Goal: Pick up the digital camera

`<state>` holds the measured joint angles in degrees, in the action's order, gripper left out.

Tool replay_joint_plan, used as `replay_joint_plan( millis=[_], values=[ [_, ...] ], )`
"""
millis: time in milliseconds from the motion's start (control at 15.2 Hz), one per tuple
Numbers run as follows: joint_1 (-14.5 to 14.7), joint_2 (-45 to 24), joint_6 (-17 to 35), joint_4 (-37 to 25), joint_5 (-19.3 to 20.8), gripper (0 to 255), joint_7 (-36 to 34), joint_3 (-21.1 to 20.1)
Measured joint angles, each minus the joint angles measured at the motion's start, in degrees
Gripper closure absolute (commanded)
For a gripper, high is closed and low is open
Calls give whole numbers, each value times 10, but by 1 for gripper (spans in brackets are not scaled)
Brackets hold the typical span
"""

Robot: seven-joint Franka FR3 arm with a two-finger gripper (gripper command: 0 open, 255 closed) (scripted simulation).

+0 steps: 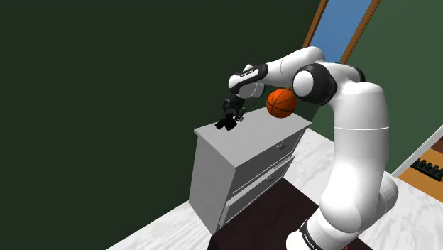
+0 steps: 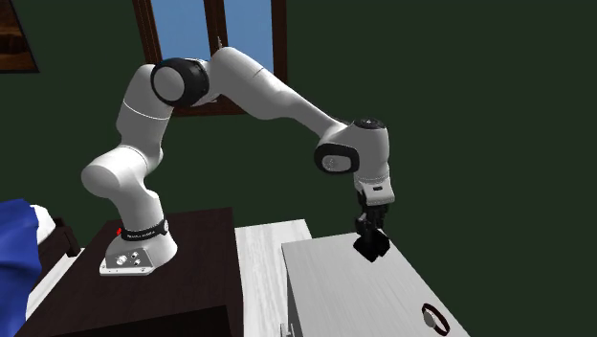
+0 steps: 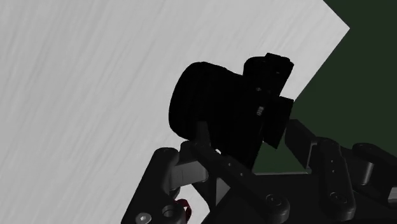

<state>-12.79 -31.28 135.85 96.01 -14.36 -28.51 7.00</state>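
**Gripper clamped on camera, far corner of dresser**

My all-black two-finger gripper (image 2: pixel 371 233) points down, clenched on the small black digital camera with a round lens barrel (image 3: pixel 216 108). In the wrist view my fingers (image 3: pixel 299 141) sit on either side of the camera body and press against it. The camera is tilted between them, lens toward the dresser top.

The camera is over the far corner of the pale grey dresser with two drawers (image 1: pixel 248 131). That is the corner at the shoulder view's left, right by the edge next to the dark green wall (image 1: pixel 106 85). I cannot tell if its underside touches the top or is just off it.

An orange basketball with black seams (image 1: pixel 280 102) is on the same dresser top, toward the shoulder view's right and apart from the camera. My forearm passes just above it.

A small dark ring-shaped thing (image 2: pixel 435 319) lies flat on the dresser top near the second exterior view's lower right, well apart from the camera.

My base is bolted on the dark brown box stand (image 2: pixel 182 278), just beside the dresser. The whitish plank floor (image 1: pixel 163 227) lies around both. A wood-framed window with a blue pane (image 1: pixel 344 25) is behind my arm.
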Motion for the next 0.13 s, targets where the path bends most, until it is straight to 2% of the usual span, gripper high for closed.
replay_joint_plan(
  millis=[132],
  values=[
    [1, 8, -7, 1, 2, 255, -2, 1]
  ],
)
